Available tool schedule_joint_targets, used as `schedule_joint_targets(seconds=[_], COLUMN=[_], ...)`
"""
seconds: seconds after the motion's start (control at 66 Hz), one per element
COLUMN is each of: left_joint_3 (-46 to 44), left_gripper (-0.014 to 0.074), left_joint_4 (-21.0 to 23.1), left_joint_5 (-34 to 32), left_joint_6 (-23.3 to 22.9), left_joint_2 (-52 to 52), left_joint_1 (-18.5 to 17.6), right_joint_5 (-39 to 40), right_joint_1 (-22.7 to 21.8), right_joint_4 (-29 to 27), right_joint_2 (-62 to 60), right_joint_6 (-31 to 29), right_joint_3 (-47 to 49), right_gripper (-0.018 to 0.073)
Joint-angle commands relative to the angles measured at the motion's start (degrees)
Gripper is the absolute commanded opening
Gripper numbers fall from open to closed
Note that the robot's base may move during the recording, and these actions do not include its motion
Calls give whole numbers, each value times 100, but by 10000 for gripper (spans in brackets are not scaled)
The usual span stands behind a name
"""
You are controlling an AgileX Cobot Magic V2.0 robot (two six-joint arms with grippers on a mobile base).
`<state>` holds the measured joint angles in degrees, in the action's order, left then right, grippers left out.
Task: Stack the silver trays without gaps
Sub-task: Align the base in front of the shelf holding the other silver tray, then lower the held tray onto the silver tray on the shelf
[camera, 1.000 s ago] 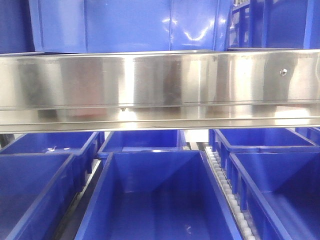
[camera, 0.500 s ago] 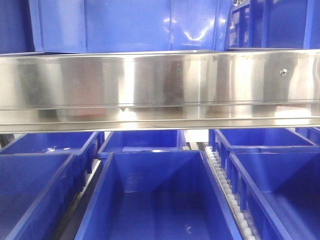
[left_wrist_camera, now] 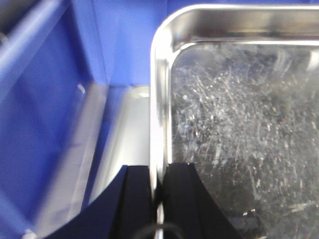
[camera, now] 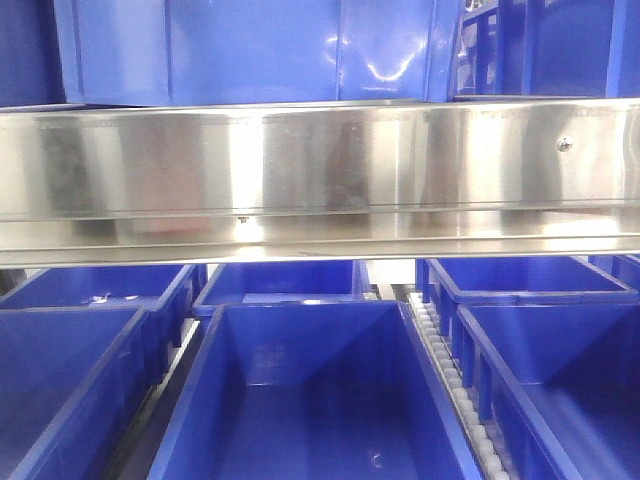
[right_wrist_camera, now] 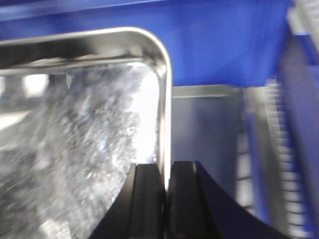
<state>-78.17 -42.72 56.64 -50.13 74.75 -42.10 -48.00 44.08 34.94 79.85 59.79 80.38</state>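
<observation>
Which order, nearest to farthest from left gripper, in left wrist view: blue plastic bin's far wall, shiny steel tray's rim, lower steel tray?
1. Rim of shiny steel tray, clamped in left gripper.
2. Lower steel tray, just left.
3. Blue plastic bin's far wall, top.

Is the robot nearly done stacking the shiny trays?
About halfway, it seems. Done: the left gripper and right gripper are each shut on a side rim of the top tray. In hand: that tray is held over what looks like a lower tray in a blue bin. Left: seating it flush, which cannot be judged here, then letting go.
</observation>
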Motion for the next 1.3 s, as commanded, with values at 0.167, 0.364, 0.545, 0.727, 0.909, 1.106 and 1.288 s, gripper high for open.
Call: schedule_joint_targets(seconds=[0.167, 0.364, 0.545, 0.727, 0.909, 1.106, 1.288], left_joint_3=[-548, -548, -548, -537, -528, -528, -528], left_gripper=[-16, -16, -16, -16, -16, -15, 160], left_joint_4=[1937, 3141, 3764, 3764, 3682, 3565, 3276], left_joint_5=[-1218, -1613, -1662, -1600, -1543, -1564, -1549], left_joint_6=[1014, 1796, 2142, 2142, 2142, 2142, 2142], left_joint_2=[882, 1355, 1717, 1876, 2073, 2124, 2124], left_joint_1=[935, 1635, 1959, 2023, 2023, 2023, 2023], right_joint_5=[832, 847, 951, 1173, 1312, 1177, 1052], right_joint_1=[-599, -974, -1037, -1037, -1078, -1099, -1099], right_joint_4=[-1558, -1917, -1917, -1907, -1907, -1897, -1816], right_joint_2=[1015, 1587, 1804, 2074, 2260, 2295, 2295], right_joint_6=[-1414, -1847, -1861, -1891, -1891, -1891, -1891], right_joint_3=[835, 1026, 1026, 1026, 1026, 1026, 1026], right_gripper=[-4, -4, -4, -4, -4, -4, 13])
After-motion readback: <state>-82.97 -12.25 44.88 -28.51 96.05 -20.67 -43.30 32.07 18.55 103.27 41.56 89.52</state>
